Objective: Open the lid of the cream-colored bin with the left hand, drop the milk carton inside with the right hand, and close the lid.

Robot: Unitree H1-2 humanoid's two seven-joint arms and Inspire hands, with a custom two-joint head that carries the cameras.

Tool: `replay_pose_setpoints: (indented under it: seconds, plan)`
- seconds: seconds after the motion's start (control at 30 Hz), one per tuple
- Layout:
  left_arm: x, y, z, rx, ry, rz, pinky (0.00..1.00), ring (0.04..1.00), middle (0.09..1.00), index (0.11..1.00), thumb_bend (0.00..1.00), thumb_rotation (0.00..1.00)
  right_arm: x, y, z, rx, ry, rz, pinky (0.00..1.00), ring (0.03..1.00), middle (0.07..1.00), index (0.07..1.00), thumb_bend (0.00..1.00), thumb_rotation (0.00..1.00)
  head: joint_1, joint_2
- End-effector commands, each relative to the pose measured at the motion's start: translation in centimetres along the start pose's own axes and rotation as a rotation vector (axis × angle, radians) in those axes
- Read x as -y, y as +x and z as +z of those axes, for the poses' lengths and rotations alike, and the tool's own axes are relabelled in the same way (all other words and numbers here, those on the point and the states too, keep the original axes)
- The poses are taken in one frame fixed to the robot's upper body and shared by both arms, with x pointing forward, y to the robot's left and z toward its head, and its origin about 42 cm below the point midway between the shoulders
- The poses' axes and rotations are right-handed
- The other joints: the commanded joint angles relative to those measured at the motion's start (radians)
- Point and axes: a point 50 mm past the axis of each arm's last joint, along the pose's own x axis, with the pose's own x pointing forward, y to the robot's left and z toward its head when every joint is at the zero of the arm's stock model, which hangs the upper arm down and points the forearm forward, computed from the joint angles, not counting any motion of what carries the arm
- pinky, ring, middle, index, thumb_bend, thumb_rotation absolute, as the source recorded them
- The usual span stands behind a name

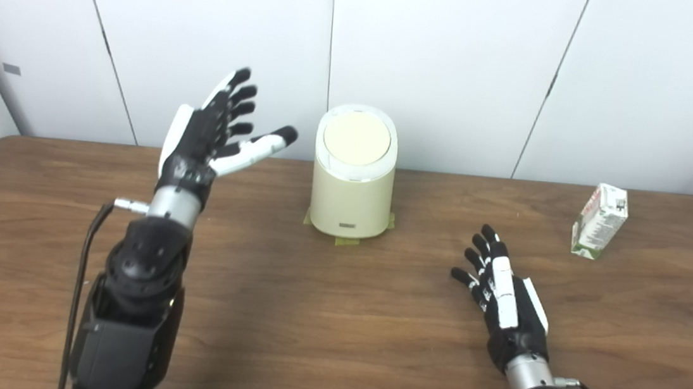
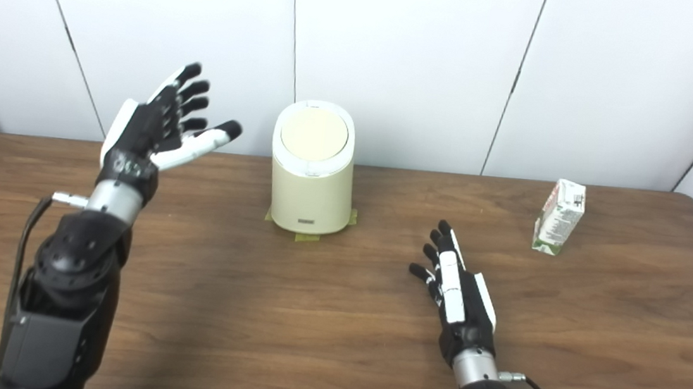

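Observation:
The cream-colored bin (image 1: 351,195) stands at the back middle of the wooden table, its round lid (image 1: 356,138) shut flat on top. My left hand (image 1: 209,133) is raised in the air to the left of the bin, open, fingers spread and thumb pointing toward the lid, holding nothing. A white and green milk carton (image 1: 599,221) stands upright at the back right. My right hand (image 1: 499,292) rests low over the table in front of the carton and to its left, open and empty.
Yellow-green tape tabs (image 1: 348,240) peek out under the bin's base. White wall panels (image 1: 448,64) rise right behind the table's far edge. Bare wood (image 1: 322,319) lies between my two arms.

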Motion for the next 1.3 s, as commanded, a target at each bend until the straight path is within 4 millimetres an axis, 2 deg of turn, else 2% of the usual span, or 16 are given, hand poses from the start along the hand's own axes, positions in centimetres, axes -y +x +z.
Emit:
replay_pose_setpoints:
  seconds: [0.0, 0.1, 0.3, 0.53, 0.63, 0.83, 1.03, 1.27]
  plan:
    - [-0.3, 2.4, 3.3, 0.110, 0.067, -0.018, 0.81, 0.901, 0.932, 0.954, 0.85, 0.17, -0.2, 0.6, 1.5, 0.091, 0.002, 0.010, 0.81, 0.953, 0.979, 0.998, 0.58, 1.00, 0.005, -0.001]
    - [0.0, 4.9, 5.1, 0.144, 0.168, -0.082, 0.82, 0.901, 0.936, 0.961, 0.87, 0.15, -0.3, 0.7, 1.4, 0.092, 0.006, 0.012, 0.80, 0.955, 0.978, 0.998, 0.58, 1.00, 0.008, -0.005]
    - [0.6, 9.0, 7.7, 0.159, 0.352, -0.164, 0.78, 0.885, 0.930, 0.948, 0.93, 0.10, -0.6, 0.5, 1.5, 0.097, 0.001, 0.009, 0.80, 0.952, 0.973, 1.000, 0.59, 1.00, 0.009, -0.004]
    - [1.7, 12.8, 9.5, 0.136, 0.634, -0.222, 0.68, 0.877, 0.959, 0.955, 0.93, 0.12, -1.0, 0.2, 1.6, 0.104, 0.005, 0.009, 0.79, 0.947, 0.965, 0.995, 0.58, 1.00, 0.007, -0.003]
    - [2.3, 13.9, 10.0, 0.132, 0.734, -0.258, 0.69, 0.869, 0.927, 0.947, 0.92, 0.12, -1.1, 0.1, 1.7, 0.108, 0.004, 0.009, 0.78, 0.941, 0.954, 0.991, 0.57, 1.00, 0.008, -0.002]
    - [3.7, 15.8, 10.6, 0.146, 0.910, -0.315, 0.78, 0.921, 0.946, 0.931, 0.94, 0.09, -1.6, -0.2, 1.9, 0.119, 0.020, 0.004, 0.75, 0.926, 0.940, 0.978, 0.54, 1.00, 0.007, -0.001]
    - [5.1, 16.9, 10.3, 0.168, 1.003, -0.322, 0.78, 0.922, 0.949, 0.919, 0.95, 0.05, -1.9, -0.4, 1.7, 0.111, 0.033, 0.001, 0.77, 0.926, 0.936, 0.973, 0.56, 1.00, 0.004, -0.001]
    - [6.2, 17.1, 10.0, 0.183, 1.066, -0.310, 0.72, 0.900, 0.942, 0.916, 0.96, 0.07, -1.9, -0.5, 1.9, 0.110, 0.033, -0.011, 0.76, 0.926, 0.942, 0.971, 0.55, 1.00, 0.002, 0.001]
